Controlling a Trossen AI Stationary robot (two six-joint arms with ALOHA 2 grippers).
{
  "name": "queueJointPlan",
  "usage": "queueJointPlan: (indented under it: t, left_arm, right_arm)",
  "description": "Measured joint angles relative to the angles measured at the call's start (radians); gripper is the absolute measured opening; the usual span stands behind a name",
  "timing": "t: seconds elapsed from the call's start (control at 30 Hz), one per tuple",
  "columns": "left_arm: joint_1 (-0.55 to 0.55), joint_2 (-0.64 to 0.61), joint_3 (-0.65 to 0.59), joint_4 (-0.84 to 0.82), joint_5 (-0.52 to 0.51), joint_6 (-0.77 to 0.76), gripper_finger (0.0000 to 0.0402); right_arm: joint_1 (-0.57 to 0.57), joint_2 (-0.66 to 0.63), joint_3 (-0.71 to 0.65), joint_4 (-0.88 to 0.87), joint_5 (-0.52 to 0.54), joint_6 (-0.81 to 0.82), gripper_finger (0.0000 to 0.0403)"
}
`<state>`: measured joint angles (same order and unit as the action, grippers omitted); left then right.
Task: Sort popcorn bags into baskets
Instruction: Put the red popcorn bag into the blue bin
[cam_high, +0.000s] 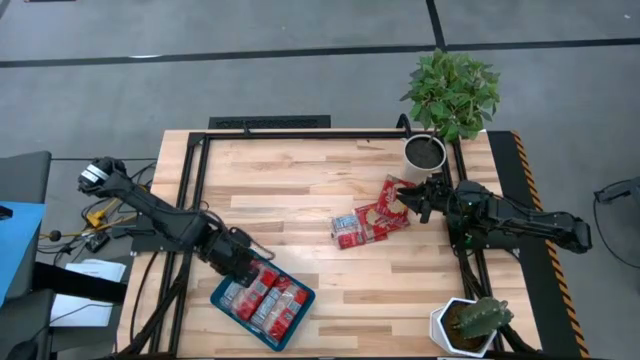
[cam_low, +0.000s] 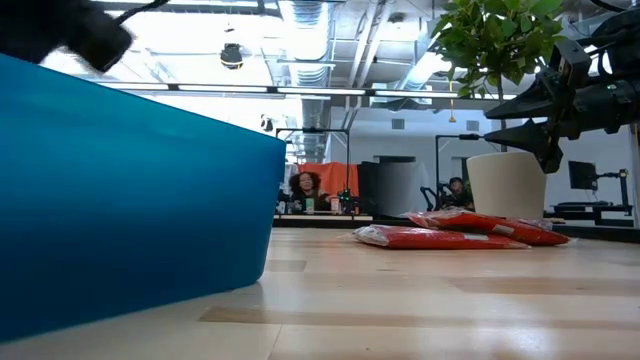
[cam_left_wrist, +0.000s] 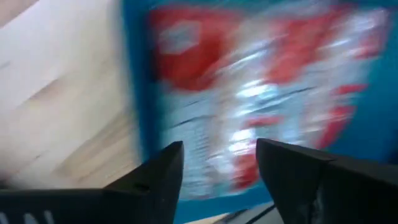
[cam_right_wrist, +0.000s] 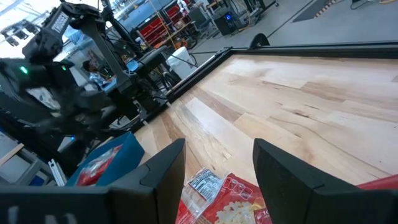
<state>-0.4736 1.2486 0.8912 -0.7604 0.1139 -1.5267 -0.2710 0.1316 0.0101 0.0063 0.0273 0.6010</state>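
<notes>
The teal-blue tray (cam_high: 217, 296) sits near the table's near edge, left of centre, with several red popcorn packets (cam_high: 268, 300) lying flat in it. My left gripper (cam_high: 247, 264) hovers open over the tray's far-left rim; its wrist view shows the packets (cam_left_wrist: 249, 93) just beyond the empty gripper (cam_left_wrist: 217, 152). Three more red packets (cam_high: 370, 222) lie overlapping on the wood at centre-right, also seen in the low view (cam_low: 440, 236). My right gripper (cam_high: 412, 197) is open and empty just above their right end (cam_right_wrist: 230, 199).
A white pot (cam_high: 425, 152) with a leafy plant (cam_high: 452, 88) stands just beyond the right gripper. A white cactus pot (cam_high: 468, 322) sits at the near right corner. Black frame rails (cam_high: 192, 190) border the table. People sit in the room behind (cam_low: 305, 188). Bare wood lies between the tray and the loose packets.
</notes>
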Motion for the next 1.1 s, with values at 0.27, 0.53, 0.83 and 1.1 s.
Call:
queueJointPlan:
  t: [0.27,0.53,0.83,1.1]
  left_arm:
    - [0.208,-0.001,0.124,0.148,-0.308,0.150,0.0200]
    - [0.486,0.171,0.126,0.466,-0.317,0.507,0.0200]
    - [0.658,0.523,0.259,0.755,-0.194,0.666,0.0200]
    - [0.705,0.831,0.612,0.616,-0.059,0.779,0.0200]
  right_arm:
    - [0.000,0.000,0.000,0.000,0.000,0.000,0.0210]
    - [0.000,0.000,0.000,0.000,0.000,0.000,0.0216]
    - [0.000,0.000,0.000,0.000,0.001,0.001,0.0213]
    - [0.000,0.000,0.000,0.000,0.001,0.002,0.0217]
